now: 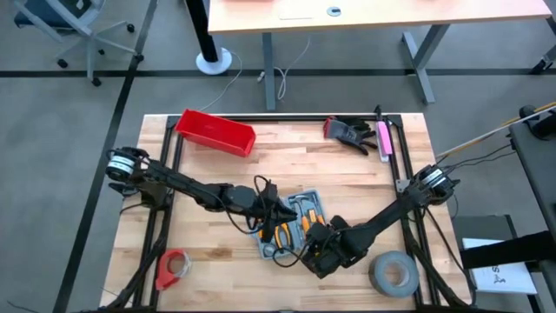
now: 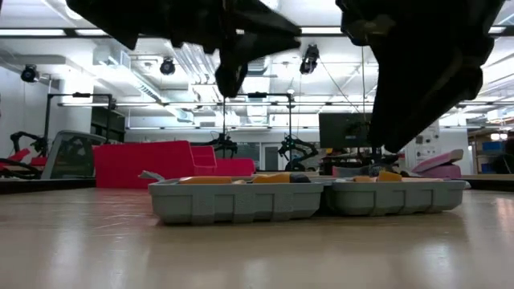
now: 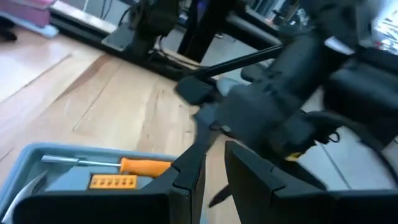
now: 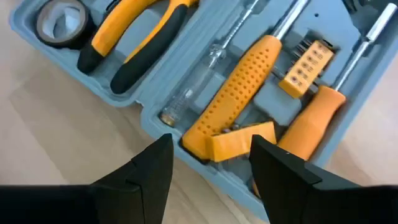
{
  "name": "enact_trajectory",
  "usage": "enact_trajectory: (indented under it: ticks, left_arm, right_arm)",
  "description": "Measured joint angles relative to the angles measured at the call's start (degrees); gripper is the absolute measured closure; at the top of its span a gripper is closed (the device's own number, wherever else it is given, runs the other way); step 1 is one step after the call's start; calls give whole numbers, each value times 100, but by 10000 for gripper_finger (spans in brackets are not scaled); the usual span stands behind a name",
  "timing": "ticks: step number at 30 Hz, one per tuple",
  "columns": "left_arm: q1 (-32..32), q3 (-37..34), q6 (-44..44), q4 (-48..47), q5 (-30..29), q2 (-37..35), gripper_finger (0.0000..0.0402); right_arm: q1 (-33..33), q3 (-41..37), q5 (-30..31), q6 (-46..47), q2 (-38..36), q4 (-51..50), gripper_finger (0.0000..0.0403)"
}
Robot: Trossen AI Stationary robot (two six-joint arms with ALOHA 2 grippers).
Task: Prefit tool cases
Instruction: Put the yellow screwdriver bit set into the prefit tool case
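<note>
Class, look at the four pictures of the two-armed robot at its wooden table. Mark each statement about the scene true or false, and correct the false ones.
1. The tool case lies open on the table. True.
2. The red bin stands inside the tool case. False: it stands apart, near the table's far left corner.
3. The right hand is open above the case, holding nothing. True.
4. The grey tape roll hangs from the left hand. False: it lies on the table near the right arm; the left hand hovers over the case.
5. Orange-handled tools sit in the case's recesses. True.
</note>
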Motion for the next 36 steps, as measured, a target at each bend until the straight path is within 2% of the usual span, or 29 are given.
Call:
enact_trajectory:
  ticks: [18, 27, 32, 36]
  left_arm:
    - [4, -68, 404, -1649, -108, -1719, 335]
    - [-2, -68, 404, -2046, -106, -2054, 335]
    - [-13, -68, 402, -2217, -105, -2054, 335]
    - [-13, -68, 402, -2319, -103, -2054, 335]
  right_arm:
    - [-58, -80, 30, -583, 429, -47, 215]
    - [-178, -149, 34, -758, 440, -12, 219]
    - [-203, -195, 24, -771, 439, 37, 253]
    - [-204, -203, 2, -784, 440, 55, 310]
